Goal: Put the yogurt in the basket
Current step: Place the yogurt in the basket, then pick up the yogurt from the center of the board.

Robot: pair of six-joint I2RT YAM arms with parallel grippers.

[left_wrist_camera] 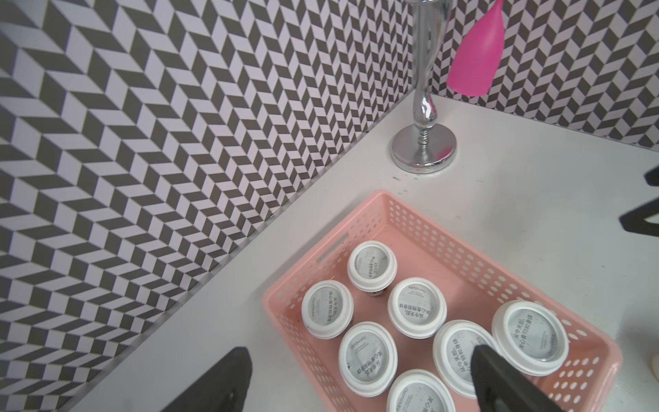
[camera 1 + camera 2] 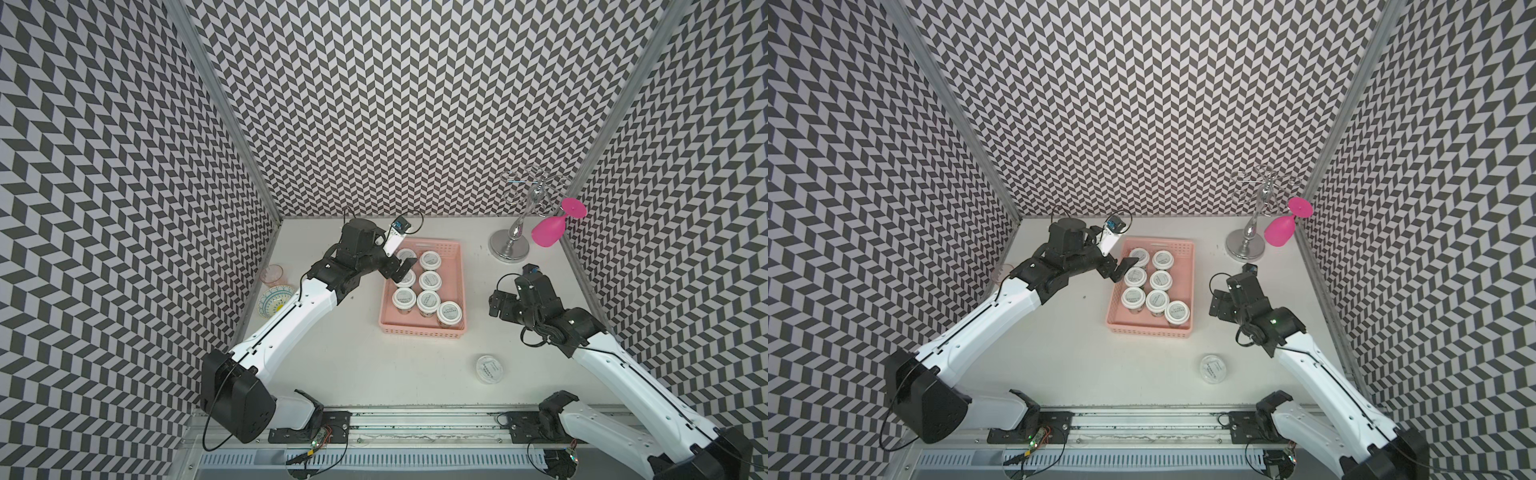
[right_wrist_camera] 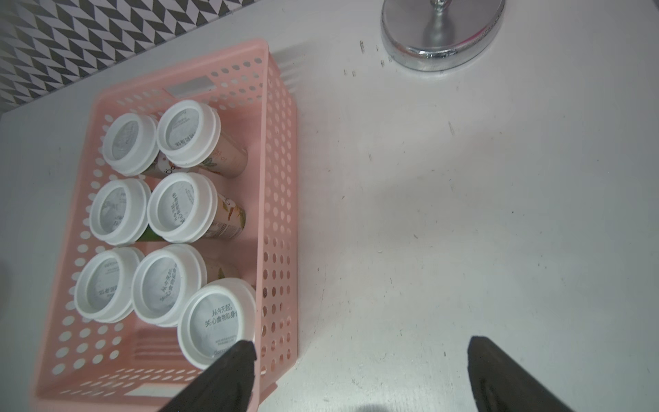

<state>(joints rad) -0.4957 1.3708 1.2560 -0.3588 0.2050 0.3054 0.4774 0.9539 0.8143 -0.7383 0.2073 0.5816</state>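
Note:
Several yogurt cups (image 2: 429,279) with white lids and grey print stand upright in the salmon-pink perforated basket (image 2: 462,282), which sits at the back middle of the table. One more yogurt cup (image 2: 489,368) stands alone on the table, in front of the basket and to its right. My left gripper (image 2: 401,271) hangs open over the basket's left rim, with a cup lid (image 1: 367,353) below it and nothing held. My right gripper (image 2: 498,300) is open and empty over bare table just right of the basket (image 3: 278,199). The lone cup lies nearer the front than this gripper.
A silver glass stand (image 2: 510,245) holds a magenta wine glass (image 2: 548,232) upside down at the back right corner. A clear pinkish tumbler (image 2: 272,274) and a patterned saucer (image 2: 274,301) sit by the left wall. Patterned walls close three sides.

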